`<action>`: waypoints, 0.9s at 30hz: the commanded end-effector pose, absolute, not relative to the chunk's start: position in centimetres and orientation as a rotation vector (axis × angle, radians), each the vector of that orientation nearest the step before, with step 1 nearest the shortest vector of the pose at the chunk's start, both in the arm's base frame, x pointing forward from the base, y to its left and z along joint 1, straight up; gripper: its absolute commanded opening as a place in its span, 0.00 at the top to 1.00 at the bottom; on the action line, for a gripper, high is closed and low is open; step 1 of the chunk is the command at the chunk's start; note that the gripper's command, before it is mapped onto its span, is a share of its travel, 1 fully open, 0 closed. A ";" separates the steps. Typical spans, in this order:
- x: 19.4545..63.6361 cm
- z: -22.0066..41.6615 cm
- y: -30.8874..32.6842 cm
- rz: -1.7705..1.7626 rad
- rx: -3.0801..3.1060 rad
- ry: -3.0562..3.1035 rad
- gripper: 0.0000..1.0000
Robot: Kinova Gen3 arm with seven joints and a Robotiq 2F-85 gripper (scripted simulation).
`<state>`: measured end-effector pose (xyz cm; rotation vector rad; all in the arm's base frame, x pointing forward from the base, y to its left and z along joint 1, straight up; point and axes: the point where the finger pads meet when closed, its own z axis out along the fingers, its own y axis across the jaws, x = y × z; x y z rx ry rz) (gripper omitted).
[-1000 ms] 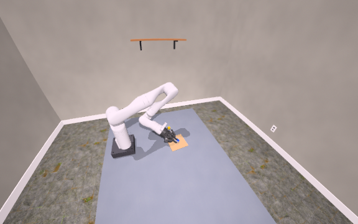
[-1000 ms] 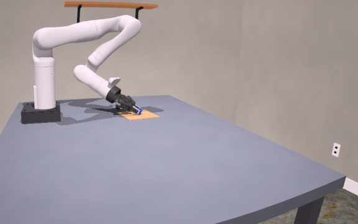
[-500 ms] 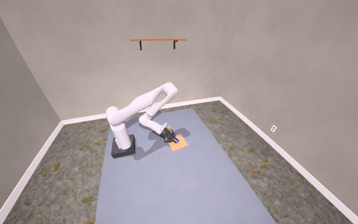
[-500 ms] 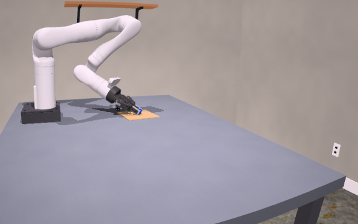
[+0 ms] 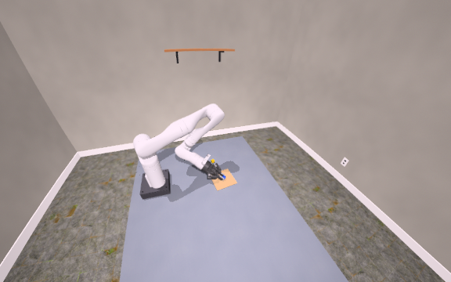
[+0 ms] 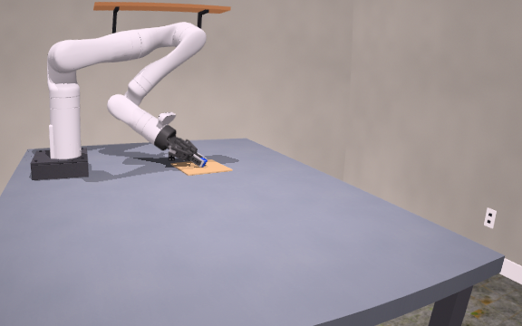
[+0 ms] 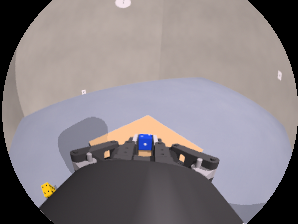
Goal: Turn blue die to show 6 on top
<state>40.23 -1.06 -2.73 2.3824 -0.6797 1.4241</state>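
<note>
The blue die (image 5: 223, 177) (image 6: 204, 161) (image 7: 145, 142) is between the fingertips of my gripper (image 5: 221, 176) (image 6: 202, 162) (image 7: 145, 140), which is shut on it. The gripper slants down toward the orange mat (image 5: 227, 184) (image 6: 217, 168) (image 7: 148, 124). The die is low over the mat; whether it touches the mat I cannot tell. In the wrist view the die's near face shows a single white pip; the pips on its upper face are too small to read. The fingers hide its sides. The mat lies flat on the table.
A yellow die (image 5: 213, 160) (image 7: 48, 190) with dark pips is off the mat, beside the gripper, at the lower left of the wrist view. The blue-grey table (image 5: 210, 235) (image 6: 243, 226) surrounds the mat. The robot's base (image 5: 155, 189) (image 6: 60, 169) stands at the left.
</note>
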 end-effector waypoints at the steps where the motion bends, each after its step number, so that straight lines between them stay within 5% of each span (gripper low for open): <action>1: 40.3 -2.7 -1.1 1.426 2.382 -0.680 0.85; 20: 40.3 -2.7 -1.1 1.426 2.382 -0.680 0.65; 27: 40.3 -2.7 -1.1 1.426 2.382 -0.680 0.65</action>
